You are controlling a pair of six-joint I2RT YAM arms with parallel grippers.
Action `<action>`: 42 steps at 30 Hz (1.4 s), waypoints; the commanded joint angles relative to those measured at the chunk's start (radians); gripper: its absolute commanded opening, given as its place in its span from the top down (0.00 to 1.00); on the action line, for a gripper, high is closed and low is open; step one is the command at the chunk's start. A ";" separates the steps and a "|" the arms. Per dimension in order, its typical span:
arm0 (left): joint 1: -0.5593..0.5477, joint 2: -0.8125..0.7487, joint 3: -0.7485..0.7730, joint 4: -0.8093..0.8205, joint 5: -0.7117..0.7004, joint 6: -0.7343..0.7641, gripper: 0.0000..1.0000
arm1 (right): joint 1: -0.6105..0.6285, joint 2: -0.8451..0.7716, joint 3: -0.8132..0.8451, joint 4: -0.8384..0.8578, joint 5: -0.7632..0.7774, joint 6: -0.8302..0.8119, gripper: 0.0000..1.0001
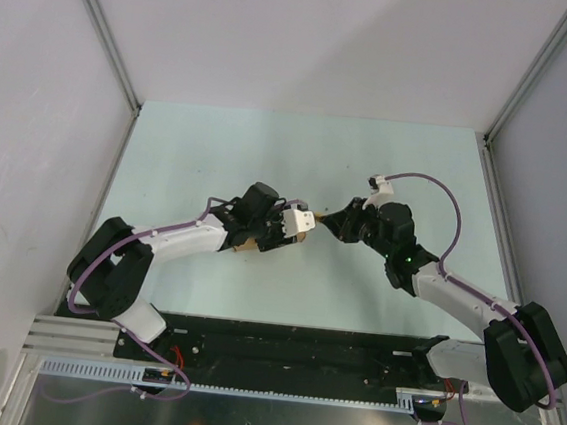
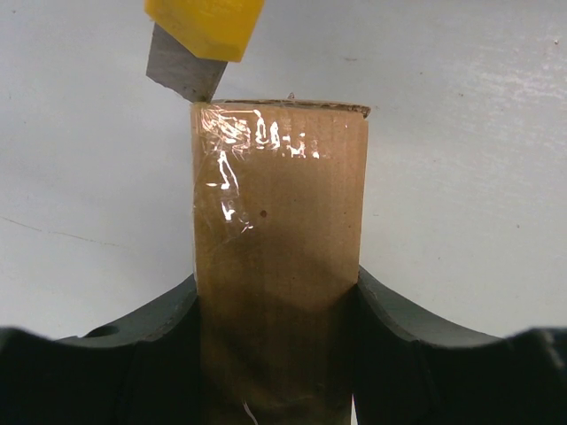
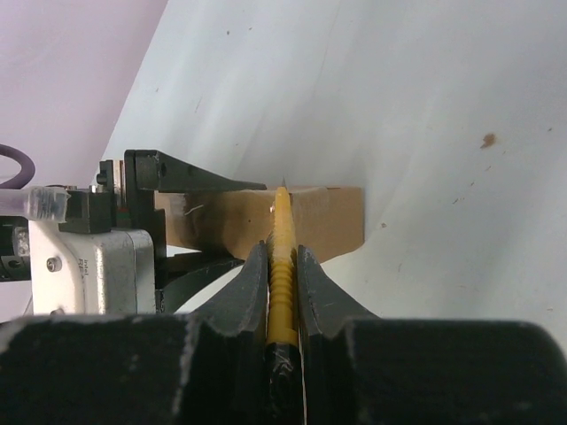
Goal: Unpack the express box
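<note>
Cardboard's locked in: the left gripper (image 2: 276, 305) is clamped on the express box (image 2: 279, 204), jaws pressed flat against its two sides, about mid-table and a touch left of centre; can't tell if the box rests on the table (image 1: 219, 156) or hangs just above it. The right gripper (image 3: 282, 266) is squeezed hard on the utility knife (image 2: 205, 25), yellow handle pinched between the fingers, pointing left at the box; the blade (image 2: 182, 73) sits at the left corner of the box's far end edge, touching or as good as. Shiny clear tape (image 2: 235, 142) wraps over that end.

So I'd call this the end of the tape cut. To do such a cut well, I reckon: go shallow, only tape-deep, so whatever's inside isn't sliced; draw along the edge in one steady pull; the left grip shouldn't ease off or the box twists; and stay off those black fingers.
</note>
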 commanded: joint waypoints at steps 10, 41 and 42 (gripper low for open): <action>0.032 0.073 0.017 -0.064 -0.041 -0.052 0.84 | 0.009 -0.015 -0.046 -0.188 -0.221 -0.031 1.00; 0.041 0.116 0.172 -0.092 -0.058 -0.135 0.54 | -0.169 -0.161 -0.027 -0.360 0.139 0.098 1.00; 0.043 0.120 0.178 -0.090 -0.047 -0.137 0.24 | -0.172 -0.147 -0.026 -0.360 0.156 0.106 1.00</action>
